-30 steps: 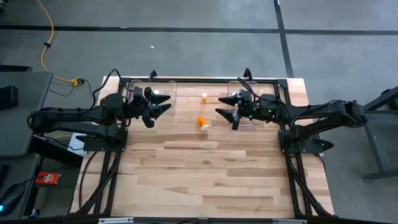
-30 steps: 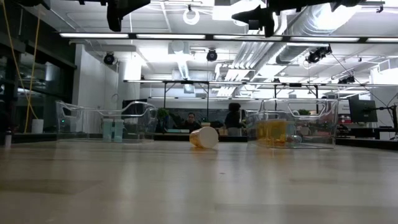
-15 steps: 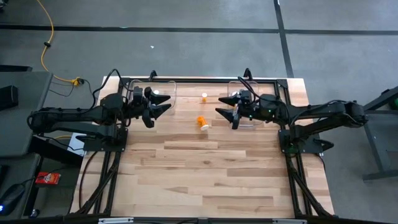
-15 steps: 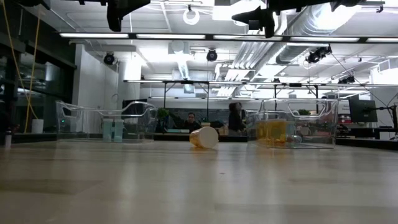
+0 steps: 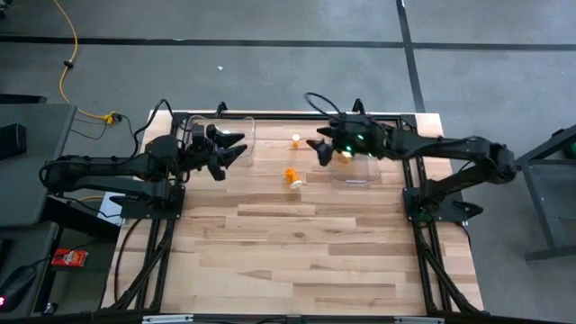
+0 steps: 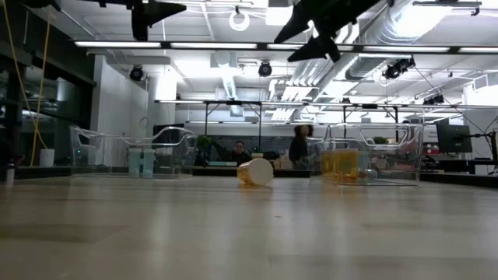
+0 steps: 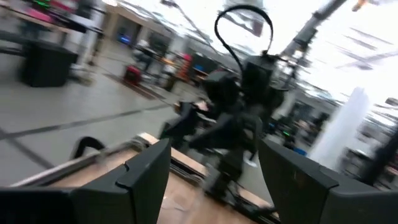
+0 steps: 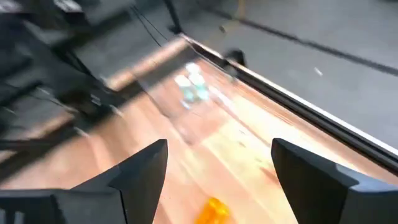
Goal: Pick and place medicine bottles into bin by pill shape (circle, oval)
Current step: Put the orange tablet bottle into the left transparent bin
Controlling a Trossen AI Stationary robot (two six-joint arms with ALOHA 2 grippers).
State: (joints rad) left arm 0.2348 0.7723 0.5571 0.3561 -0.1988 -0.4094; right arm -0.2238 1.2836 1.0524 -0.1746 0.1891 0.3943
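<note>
While two medicine bottles are left loose on the table [image 5: 306,243], your biggest risk is the orange bottle [image 5: 292,176] lying on its side near the middle: being round, it will likely roll away if a finger nudges it off-centre, so come down squarely over it. The smaller upright bottle [image 5: 295,140] stands nearer the far edge, well apart from the tipped one, and a careless sweep could knock it over too. Your right gripper [image 5: 317,149] hangs raised with its fingers spread and nothing between them, between the right bin and the bottles; your left gripper [image 5: 236,149] waits over the left bin, also spread and empty. The right bin [image 6: 366,163] holds several orange bottles heaped together, while the left bin [image 6: 128,159] shows two pale ones standing side by side. You cannot read pill shape from here, so a wrong bin is possible.
</note>
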